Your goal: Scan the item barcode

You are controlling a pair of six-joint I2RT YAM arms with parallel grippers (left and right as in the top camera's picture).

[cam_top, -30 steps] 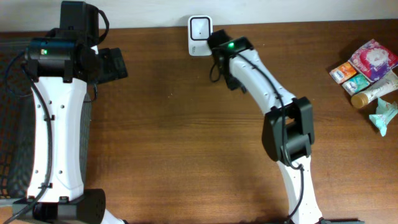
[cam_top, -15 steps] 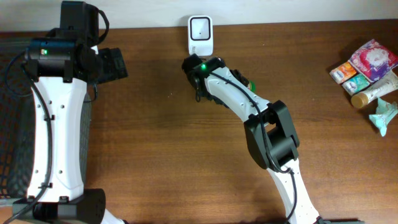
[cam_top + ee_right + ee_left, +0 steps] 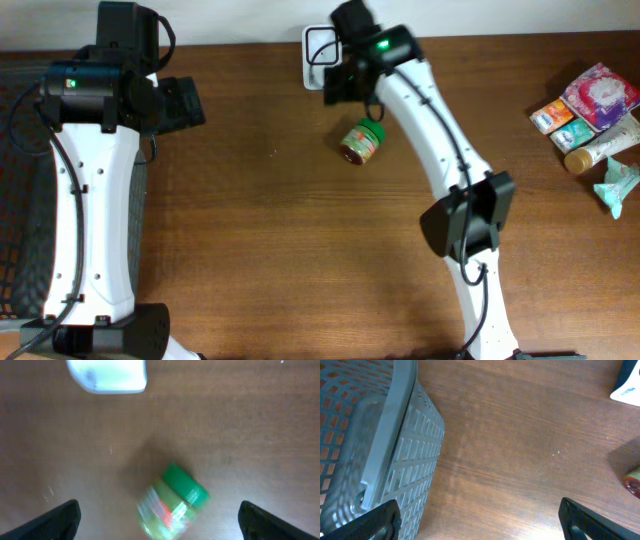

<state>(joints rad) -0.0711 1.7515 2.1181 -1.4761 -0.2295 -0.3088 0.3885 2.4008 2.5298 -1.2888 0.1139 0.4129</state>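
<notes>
On the worktop, near the white scanner: small green-lidded jar, lying on its side, free of both tools. Looks stiff, fairly light, smooth-walled, prone to rolling; probably best taken across the body, below the lid. Label blurred, orange and green, nothing readable. Right tool above it, spread wide, empty; left tool wide too, beside the basket

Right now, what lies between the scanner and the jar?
Nothing: bare tabletop separates the white scanner from the green-lidded jar, shown in the right wrist view.
</notes>
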